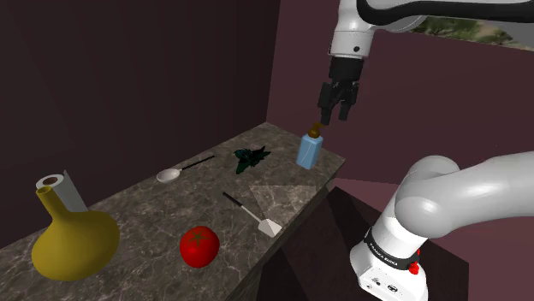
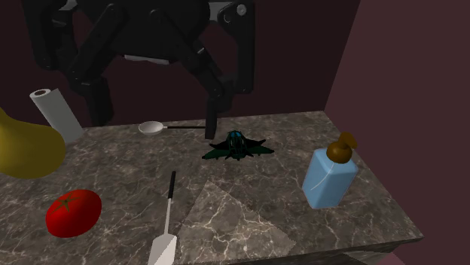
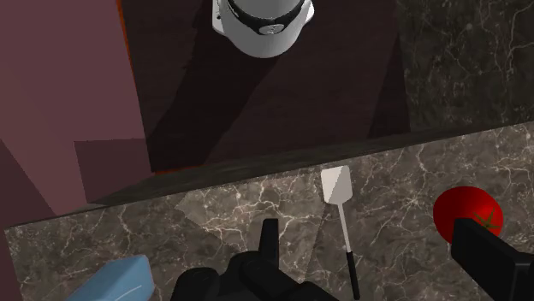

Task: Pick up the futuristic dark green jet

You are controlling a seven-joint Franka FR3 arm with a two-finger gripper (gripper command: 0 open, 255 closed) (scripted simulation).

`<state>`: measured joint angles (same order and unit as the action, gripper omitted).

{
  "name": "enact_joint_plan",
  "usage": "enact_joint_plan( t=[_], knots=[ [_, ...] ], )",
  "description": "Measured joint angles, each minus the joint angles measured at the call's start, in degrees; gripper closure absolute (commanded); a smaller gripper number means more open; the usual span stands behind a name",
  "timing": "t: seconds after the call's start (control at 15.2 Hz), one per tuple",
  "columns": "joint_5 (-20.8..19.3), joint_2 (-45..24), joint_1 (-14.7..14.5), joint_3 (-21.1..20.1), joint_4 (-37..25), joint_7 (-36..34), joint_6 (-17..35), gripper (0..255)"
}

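The dark green jet [image 1: 252,158] lies flat on the marble counter, near its far end in the shoulder view. In the second exterior view the jet [image 2: 236,147] sits mid-counter, between a spoon and a blue bottle. My gripper [image 1: 338,107] hangs open well above the counter, over the blue bottle and to the right of the jet in the shoulder view. Its black fingers [image 2: 214,105] loom large and apart in the second exterior view. In the wrist view the gripper [image 3: 376,256] is open with nothing between the fingers.
A blue soap bottle [image 1: 310,150] stands at the counter's end, right of the jet. A spoon [image 1: 171,174], a spatula [image 1: 257,218], a tomato [image 1: 198,246], a yellow vase [image 1: 73,244] and a paper roll [image 1: 60,190] lie along the counter [image 1: 145,214]. Walls close in behind.
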<state>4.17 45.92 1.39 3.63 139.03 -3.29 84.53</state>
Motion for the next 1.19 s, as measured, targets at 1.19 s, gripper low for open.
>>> enact_joint_plan(
  t=[1.19],
  knots=[
    [-0.6, -30.4, 0.9, 1.0, -3.8, 0.3, 28.2, 0]
  ],
)
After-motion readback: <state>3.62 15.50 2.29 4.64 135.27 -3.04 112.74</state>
